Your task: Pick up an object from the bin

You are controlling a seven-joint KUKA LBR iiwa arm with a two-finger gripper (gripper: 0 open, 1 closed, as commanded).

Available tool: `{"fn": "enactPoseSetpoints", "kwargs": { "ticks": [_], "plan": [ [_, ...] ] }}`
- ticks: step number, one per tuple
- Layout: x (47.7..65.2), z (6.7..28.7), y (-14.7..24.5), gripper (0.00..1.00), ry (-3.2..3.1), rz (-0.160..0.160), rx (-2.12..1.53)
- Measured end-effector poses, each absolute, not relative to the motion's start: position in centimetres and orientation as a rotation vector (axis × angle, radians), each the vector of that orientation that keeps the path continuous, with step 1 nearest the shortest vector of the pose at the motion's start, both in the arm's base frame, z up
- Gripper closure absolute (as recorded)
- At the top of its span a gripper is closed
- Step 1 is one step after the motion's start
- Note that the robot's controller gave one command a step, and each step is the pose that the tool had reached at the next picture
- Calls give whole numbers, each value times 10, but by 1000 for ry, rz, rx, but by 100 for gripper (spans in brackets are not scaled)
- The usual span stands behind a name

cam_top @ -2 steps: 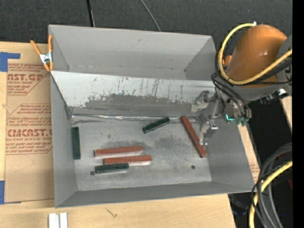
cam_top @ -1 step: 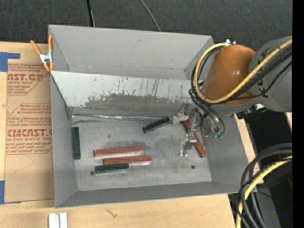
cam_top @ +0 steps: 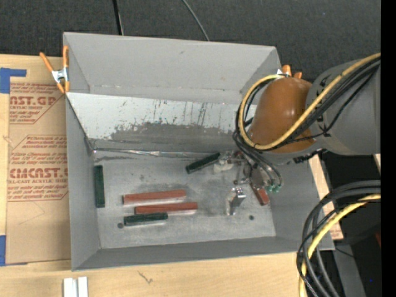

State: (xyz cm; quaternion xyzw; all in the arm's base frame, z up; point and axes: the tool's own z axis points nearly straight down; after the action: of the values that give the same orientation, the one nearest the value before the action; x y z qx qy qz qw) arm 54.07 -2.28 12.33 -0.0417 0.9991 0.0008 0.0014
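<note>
My gripper point(cam_top: 235, 198) hangs low over the bin floor right of the middle, under the orange wrist cover. Nothing shows in it. Up and to the left of it, a short dark green stick point(cam_top: 203, 163) lies slanted by the back wall. Two red-brown sticks lie flat to the gripper's left, one point(cam_top: 154, 197) above the other point(cam_top: 166, 208).
Another dark green stick point(cam_top: 145, 219) lies just below the red-brown pair. A third one point(cam_top: 98, 186) stands lengthwise along the bin's left wall. The arm and its looping cables cover the bin's right side.
</note>
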Motion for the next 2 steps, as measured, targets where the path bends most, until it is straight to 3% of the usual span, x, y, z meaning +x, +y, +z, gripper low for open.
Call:
{"fn": "enactPoseSetpoints", "kwargs": {
  "ticks": [1, 2],
  "plan": [
    [553, 98, 12, 0, 3140, -2, -44],
    [549, 88, 46, 0, 3141, 5, -47]
  ]
}}
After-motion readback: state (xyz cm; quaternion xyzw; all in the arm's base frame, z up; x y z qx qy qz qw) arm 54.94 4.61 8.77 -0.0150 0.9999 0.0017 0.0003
